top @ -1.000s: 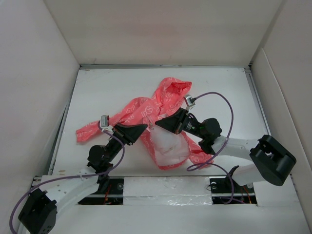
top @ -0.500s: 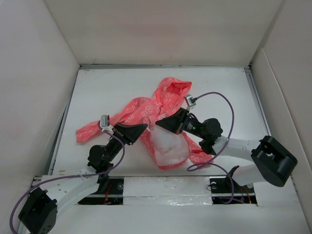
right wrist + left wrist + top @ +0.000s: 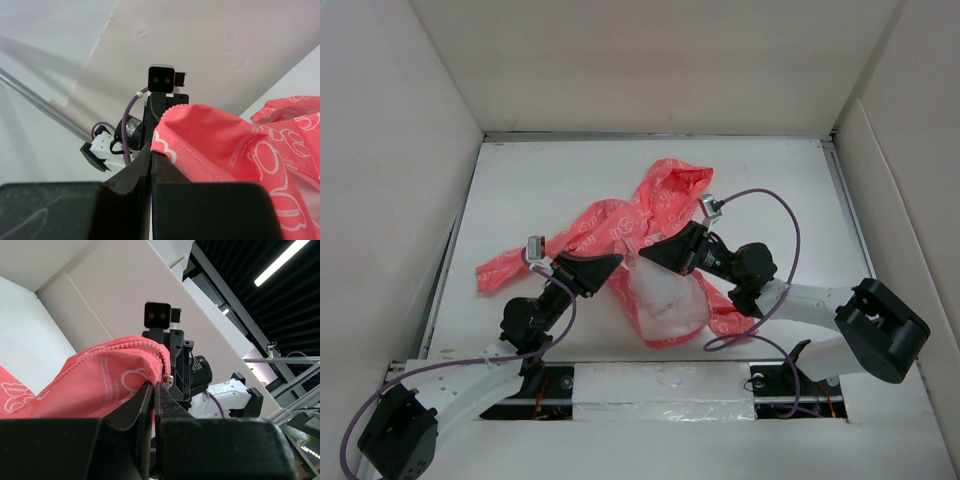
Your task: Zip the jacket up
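The coral-pink jacket (image 3: 650, 215) with white lettering lies crumpled mid-table, its pale lining (image 3: 665, 292) facing up at the near end. My left gripper (image 3: 613, 263) is shut on the jacket's zipper edge from the left. In the left wrist view the jacket (image 3: 110, 380) runs into the closed left gripper (image 3: 155, 385), with zipper teeth along the top and a small metal slider (image 3: 170, 379) right at the tips. My right gripper (image 3: 645, 250) faces it from the right, shut on the opposite fabric edge. In the right wrist view the jacket's hem (image 3: 220, 145) is pinched in the right gripper (image 3: 152, 150).
White walls enclose the table on the left, back and right. A sleeve (image 3: 505, 268) stretches out to the left and the hood (image 3: 680, 180) points toward the back. Purple cables (image 3: 775, 205) loop over the right arm.
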{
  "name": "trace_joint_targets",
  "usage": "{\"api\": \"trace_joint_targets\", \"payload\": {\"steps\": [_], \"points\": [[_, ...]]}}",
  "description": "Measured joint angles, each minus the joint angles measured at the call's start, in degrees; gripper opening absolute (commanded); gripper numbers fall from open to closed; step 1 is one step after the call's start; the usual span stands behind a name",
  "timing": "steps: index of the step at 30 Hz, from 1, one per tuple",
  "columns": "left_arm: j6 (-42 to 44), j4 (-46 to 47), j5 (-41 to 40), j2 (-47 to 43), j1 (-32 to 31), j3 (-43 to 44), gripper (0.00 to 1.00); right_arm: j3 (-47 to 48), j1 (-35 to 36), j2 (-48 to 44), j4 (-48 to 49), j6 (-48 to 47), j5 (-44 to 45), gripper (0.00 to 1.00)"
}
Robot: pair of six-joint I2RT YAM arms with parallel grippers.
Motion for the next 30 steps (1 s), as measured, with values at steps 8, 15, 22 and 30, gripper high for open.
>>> {"api": "trace_joint_targets", "payload": {"steps": [8, 15, 22, 30], "points": [[-0.15, 0.70, 0.00, 0.20, 0.00, 0.00, 0.00, 0.00, 0.00, 0.00, 0.00, 0.00, 0.00, 0.00], [-0.17, 1.11, 0.35, 0.48, 0.00, 0.00, 0.00, 0.00, 0.02, 0.15, -0.02, 0.00, -0.02, 0.00], [-0.33, 1.90, 0.92, 1.07, 0.00, 0.00, 0.00, 0.00, 0.09, 0.22, 0.00, 0.02, -0.02, 0.00], [-0.33, 2.49, 1.36, 1.60, 0.02, 0.00, 0.00, 0.00, 0.09, 0.22, 0.00, 0.00, -0.02, 0.00]]}}
